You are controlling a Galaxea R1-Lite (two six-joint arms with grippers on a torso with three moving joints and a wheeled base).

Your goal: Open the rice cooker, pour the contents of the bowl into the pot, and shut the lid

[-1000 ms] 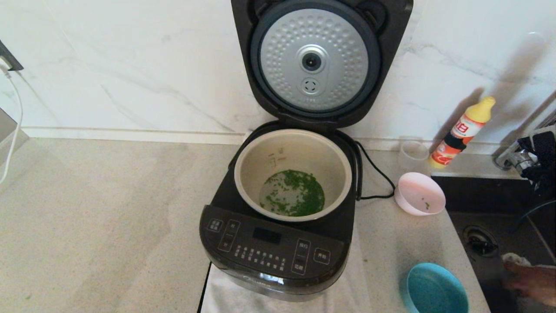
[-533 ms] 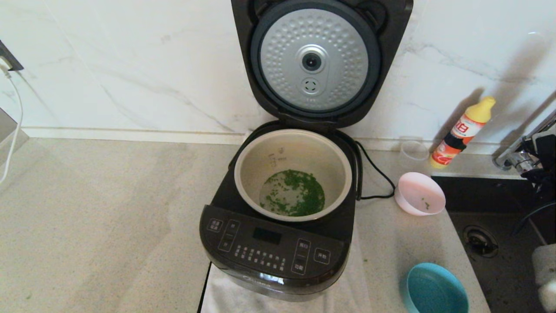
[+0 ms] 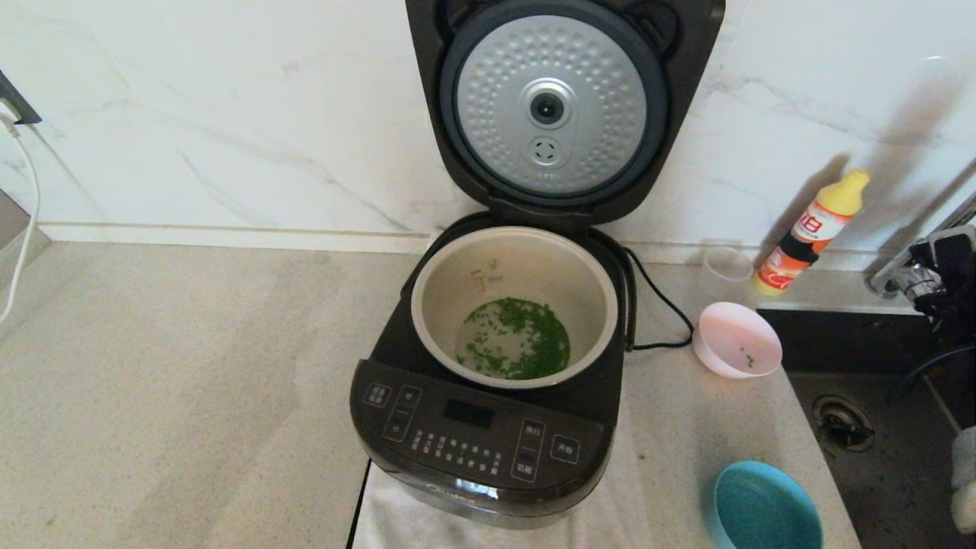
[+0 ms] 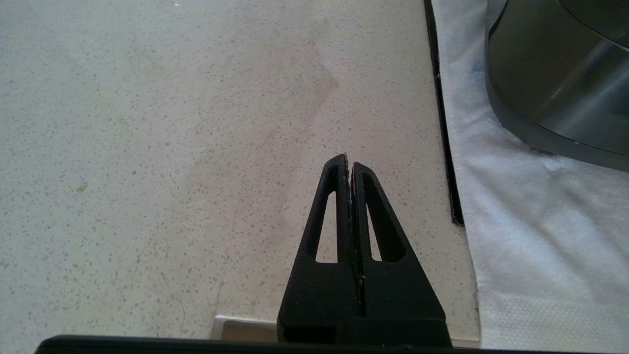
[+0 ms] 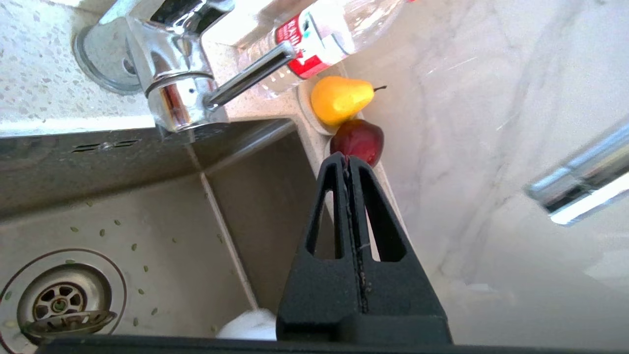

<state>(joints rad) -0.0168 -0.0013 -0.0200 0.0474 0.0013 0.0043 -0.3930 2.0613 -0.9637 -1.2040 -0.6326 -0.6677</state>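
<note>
Since a second ago: nothing on the counter has shifted; at the head view's right edge over the sink, the skin-toned shape is gone and a white object sits at the edge.
Head view, rice cooker [image 3: 488, 427]: on a white cloth [image 3: 625, 496], its lid [image 3: 553, 107] standing upright on the rear hinge, dimpled silver disc facing us.
Head view, pot [image 3: 515, 305]: seated in the cooker, green bits [image 3: 522, 347] spread over its bottom.
Head view, pink bowl [image 3: 736, 339]: upright on the counter just right of the cooker, nearly empty (two or three green specks remain), so we judge pouring done and closing left.
Head view, handling: we expect the lid to be stiff, glossy and slippery; we would push its top edge forward and down until the latch catches.
Left wrist view, left gripper [image 4: 349, 164]: fingers pressed together, empty, above bare counter beside the cooker's front corner.
Right wrist view, right gripper [image 5: 349, 164]: fingers pressed together, empty, over the sink [image 5: 98, 246] near the faucet [image 5: 177, 88], well away from the lid.
</note>
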